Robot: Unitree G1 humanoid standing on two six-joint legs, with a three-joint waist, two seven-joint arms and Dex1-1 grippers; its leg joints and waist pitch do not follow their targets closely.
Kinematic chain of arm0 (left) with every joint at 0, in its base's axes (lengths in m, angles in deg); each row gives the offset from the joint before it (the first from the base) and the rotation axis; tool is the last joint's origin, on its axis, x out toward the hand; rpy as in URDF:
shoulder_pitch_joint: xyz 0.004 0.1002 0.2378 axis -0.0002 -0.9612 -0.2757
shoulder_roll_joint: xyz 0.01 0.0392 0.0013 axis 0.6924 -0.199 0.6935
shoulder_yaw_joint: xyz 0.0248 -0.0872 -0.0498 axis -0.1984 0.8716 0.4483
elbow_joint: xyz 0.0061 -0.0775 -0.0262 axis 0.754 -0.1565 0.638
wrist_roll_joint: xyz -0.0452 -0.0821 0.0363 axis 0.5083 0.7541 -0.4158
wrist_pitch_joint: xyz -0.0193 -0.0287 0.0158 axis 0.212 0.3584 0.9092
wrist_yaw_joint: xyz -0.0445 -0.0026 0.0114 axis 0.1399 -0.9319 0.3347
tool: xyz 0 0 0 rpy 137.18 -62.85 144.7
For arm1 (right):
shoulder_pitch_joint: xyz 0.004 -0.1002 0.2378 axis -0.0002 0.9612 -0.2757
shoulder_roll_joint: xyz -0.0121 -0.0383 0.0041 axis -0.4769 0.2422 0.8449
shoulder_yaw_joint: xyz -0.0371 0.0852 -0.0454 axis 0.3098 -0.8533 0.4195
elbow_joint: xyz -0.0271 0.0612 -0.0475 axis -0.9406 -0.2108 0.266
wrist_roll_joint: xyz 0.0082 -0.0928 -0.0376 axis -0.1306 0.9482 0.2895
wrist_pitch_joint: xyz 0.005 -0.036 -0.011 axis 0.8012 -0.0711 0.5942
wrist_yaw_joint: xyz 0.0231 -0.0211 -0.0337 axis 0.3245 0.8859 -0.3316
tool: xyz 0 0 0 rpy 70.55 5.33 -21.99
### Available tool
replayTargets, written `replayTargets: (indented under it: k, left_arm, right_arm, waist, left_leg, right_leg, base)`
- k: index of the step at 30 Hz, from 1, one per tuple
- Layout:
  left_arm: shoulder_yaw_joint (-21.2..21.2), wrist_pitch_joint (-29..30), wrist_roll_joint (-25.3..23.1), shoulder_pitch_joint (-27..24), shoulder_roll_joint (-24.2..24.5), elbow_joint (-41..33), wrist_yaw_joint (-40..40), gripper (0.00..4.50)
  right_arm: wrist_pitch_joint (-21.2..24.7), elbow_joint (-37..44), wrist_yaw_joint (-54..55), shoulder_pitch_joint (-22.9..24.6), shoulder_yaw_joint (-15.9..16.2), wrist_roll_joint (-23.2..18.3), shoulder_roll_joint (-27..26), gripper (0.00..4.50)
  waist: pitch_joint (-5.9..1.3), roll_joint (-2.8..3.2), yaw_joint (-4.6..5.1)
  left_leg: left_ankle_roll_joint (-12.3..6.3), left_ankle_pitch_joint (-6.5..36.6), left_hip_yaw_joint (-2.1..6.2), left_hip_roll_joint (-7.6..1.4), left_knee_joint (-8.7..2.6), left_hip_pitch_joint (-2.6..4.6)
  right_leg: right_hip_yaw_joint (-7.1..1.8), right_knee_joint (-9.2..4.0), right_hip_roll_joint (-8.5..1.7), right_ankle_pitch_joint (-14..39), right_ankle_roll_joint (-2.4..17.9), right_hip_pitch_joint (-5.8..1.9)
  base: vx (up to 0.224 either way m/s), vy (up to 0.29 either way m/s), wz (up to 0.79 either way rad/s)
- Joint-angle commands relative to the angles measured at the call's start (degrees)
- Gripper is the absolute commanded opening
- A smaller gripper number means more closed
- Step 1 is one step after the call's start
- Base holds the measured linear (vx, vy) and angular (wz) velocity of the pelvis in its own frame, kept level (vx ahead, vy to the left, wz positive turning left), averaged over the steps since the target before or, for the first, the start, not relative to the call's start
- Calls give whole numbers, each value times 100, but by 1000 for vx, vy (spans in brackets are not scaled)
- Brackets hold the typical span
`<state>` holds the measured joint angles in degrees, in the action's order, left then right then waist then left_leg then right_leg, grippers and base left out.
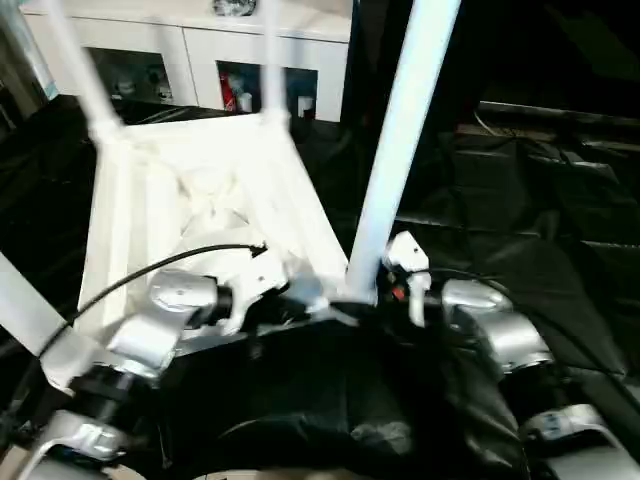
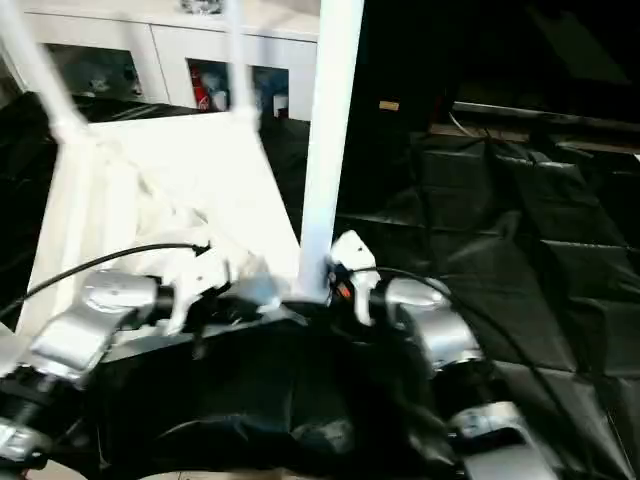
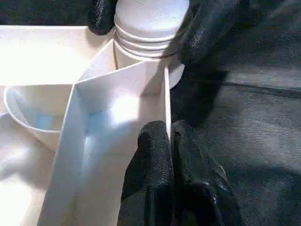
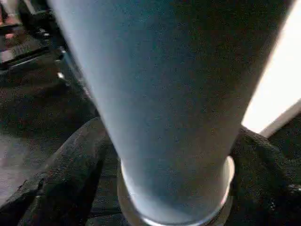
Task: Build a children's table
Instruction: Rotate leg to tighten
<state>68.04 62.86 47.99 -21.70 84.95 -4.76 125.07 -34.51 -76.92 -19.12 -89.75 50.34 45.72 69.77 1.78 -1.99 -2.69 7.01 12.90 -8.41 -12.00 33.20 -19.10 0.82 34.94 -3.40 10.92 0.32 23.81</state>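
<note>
1. Legs are the step in hand, as we read it: the tabletop (image 1: pixel 200 215) lies upside down on black sheeting (image 1: pixel 540 260), ribbed underside up, and we are seating the leg (image 1: pixel 395 150) that stands at its near right corner.

2. In the left wrist view our left gripper (image 3: pixel 170 141) is pinched tight on a thin upright rib (image 3: pixel 166 101) of the underside, just beside that corner's socket, so it steadies the tabletop while the leg is worked.

3. Our right gripper (image 4: pixel 162 155) sits around the foot of this leg with its fingers (image 4: pixel 70 165) standing wide on either side. From these pictures we cannot tell whether the pads touch the tube or stand just clear of it.

4. In the same left wrist view the threaded end (image 3: pixel 150 28) of the leg sits in its socket (image 3: pixel 141 66) with ridges exposed, so we judge it not fully home. The next move likely calls for a fresh hold low on the tube and a further twist, with the rib kept pinned against turning.

5. Counted: one tabletop; four legs, namely the one being worked, two at the far corners ( (image 1: pixel 85 70), (image 1: pixel 270 60)), and one at the near left corner (image 1: pixel 30 310). Behind stands one white cabinet (image 1: pixel 190 40) with glass doors.
</note>
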Motion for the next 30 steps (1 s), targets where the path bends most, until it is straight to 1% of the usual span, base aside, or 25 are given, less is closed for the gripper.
replayTargets:
  k: [1,3,5,6,7,9,11,13,15,16,17,18,19,20,21,22,23,24,25,26,27,28,30]
  left_arm:
    - [-419,-16,-6,-107,-4,-9,370,0]
    - [-427,-15,13,-109,12,-19,426,0]
    - [-454,36,78,-141,63,-79,570,0]
    - [-458,41,99,-159,87,-106,617,0]
    - [-462,54,107,-169,98,-119,637,0]
    - [-476,41,105,-192,120,-127,669,0]
    - [-469,23,92,-198,117,-119,640,0]
    - [-420,-20,71,-193,50,-73,499,0]
    - [-420,-20,71,-193,50,-73,499,0]
    - [-364,-20,49,-162,-60,-12,264,0]
    - [-317,-21,20,-122,-158,60,47,0]
    - [-269,17,7,-85,-255,122,-146,0]
    - [-214,71,-14,-48,-362,184,-363,0]
    - [-159,97,-36,-8,-476,252,-579,0]
    - [-131,116,-55,20,-562,296,-727,0]
    - [-88,174,-146,86,-741,404,-1090,0]
    - [-88,174,-146,86,-741,404,-1090,0]
    - [-81,195,-191,113,-825,461,-1242,0]
    - [-73,234,-273,152,-959,549,-1506,0]
    - [-70,250,-299,164,-999,573,-1596,0]
    - [-56,276,-324,181,-1057,607,-1710,0]
    - [-44,295,-354,210,-1155,656,-1857,0]
    - [-30,325,-405,246,-1287,714,-2056,0]
  right_arm:
    - [55,144,-161,14,95,-12,70,353]
    - [-31,147,-176,19,92,17,79,353]
    - [1,183,-254,44,96,-1,89,336]
    - [45,212,-291,56,99,-28,87,336]
    - [88,235,-324,66,100,-62,82,311]
    - [162,289,-348,94,125,-111,74,299]
    - [167,286,-342,108,135,-110,55,281]
    - [196,262,-225,158,89,-144,-74,275]
    - [196,262,-225,158,89,-144,-74,274]
    - [173,177,72,187,-27,-158,-255,272]
    - [86,70,352,188,-103,-126,-387,272]
    - [33,-49,647,177,-161,-73,-506,272]
    - [-30,-181,962,160,-208,-1,-616,272]
    - [-90,-339,1338,131,-257,89,-731,272]
    - [-102,-471,1654,104,-305,147,-834,272]
    - [-172,-679,2279,72,-402,243,-1068,271]
    - [-172,-679,2279,72,-402,243,-1068,270]
    - [-157,-741,2537,67,-445,262,-1188,270]
    - [-157,-789,2862,78,-498,289,-1367,270]
    - [-167,-796,2943,85,-512,298,-1419,270]
    - [-182,-816,3065,87,-544,315,-1491,270]
    - [-186,-857,3324,81,-598,338,-1620,270]
    - [-232,-932,3666,61,-666,361,-1793,270]
  waist:
    - [-257,42,6]
    - [-262,40,2]
    - [-265,35,-1]
    - [-267,34,-4]
    - [-266,14,-6]
    - [-269,15,-12]
    - [-266,25,-13]
    - [-265,11,-13]
    - [-266,15,-19]
    - [-265,22,-3]
    - [-256,21,-10]
    - [-246,24,0]
    - [-238,19,10]
    - [-217,23,27]
    - [-212,20,32]
    - [-206,25,62]
    - [-205,25,74]
    - [-201,27,86]
    - [-193,23,92]
    - [-183,20,92]
    - [-190,13,86]
    - [-196,15,76]
    - [-188,16,86]
  left_leg:
    - [-455,459,-134,-35,-367,-56]
    - [-423,444,-133,-36,-366,-60]
    - [-407,416,-131,-36,-365,-61]
    - [-411,397,-130,-35,-362,-61]
    - [-428,364,-133,-33,-361,-65]
    - [-450,340,-132,-36,-359,-60]
    - [-435,337,-130,-39,-363,-58]
    - [-413,398,-136,-32,-359,-60]
    - [-398,370,-130,-34,-363,-64]
    - [-385,385,-136,-33,-361,-65]
    - [-364,449,-134,-37,-369,-54]
    - [-292,546,-136,-34,-379,-52]
    - [-259,623,-139,-30,-383,-47]
    - [-121,843,-133,-29,-401,-44]
    - [-81,930,-124,-25,-413,-44]
    - [-12,1022,-112,-32,-428,-55]
    - [21,1075,-104,-25,-430,-56]
    - [35,1214,-88,-21,-442,-54]
    - [31,1313,-100,-21,-438,-40]
    - [31,1377,-99,-21,-444,-35]
    - [31,1399,-88,-17,-448,-43]
    - [14,1398,-87,-20,-448,-39]
    - [32,1363,-87,-21,-461,-58]
  right_leg:
    - [-135,-299,-265,7,1559,-358]
    - [-135,-297,-274,27,1553,-364]
    - [-133,-289,-271,18,1551,-369]
    - [-134,-286,-271,-6,1549,-372]
    - [-134,-284,-269,-49,1546,-373]
    - [-130,-276,-267,-85,1563,-372]
    - [-127,-276,-267,-67,1560,-369]
    - [-135,-285,-272,10,1543,-372]
    - [-135,-282,-277,8,1530,-377]
    - [-138,-278,-276,11,1521,-362]
    - [-135,-298,-273,89,1508,-356]
    - [-138,-316,-277,265,1484,-347]
    - [-137,-335,-273,412,1457,-335]
    - [-144,-385,-284,914,1344,-322]
    - [-143,-402,-284,1116,1281,-329]
    - [-151,-419,-294,1371,1185,-319]
    - [-148,-426,-292,1502,1132,-316]
    - [-148,-452,-287,1788,1014,-310]
    - [-158,-481,-280,1947,940,-271]
    - [-159,-495,-277,2059,904,-255]
    - [-161,-505,-286,2200,845,-270]
    - [-165,-511,-283,2216,810,-253]
    - [-168,-514,-280,2167,787,-244]
  base:
    - [0,0,0]
    - [0,0,0]
    - [0,0,0]
    - [0,0,0]
    - [0,0,0]
    - [0,0,0]
    - [0,0,0]
    - [0,0,0]
    - [0,0,0]
    - [0,0,0]
    - [0,0,0]
    - [0,0,0]
    - [0,0,0]
    - [0,0,0]
    - [0,0,0]
    - [0,0,0]
    - [0,0,0]
    - [0,0,0]
    - [0,0,0]
    - [0,0,0]
    - [0,0,0]
    - [0,0,0]
    - [0,0,0]
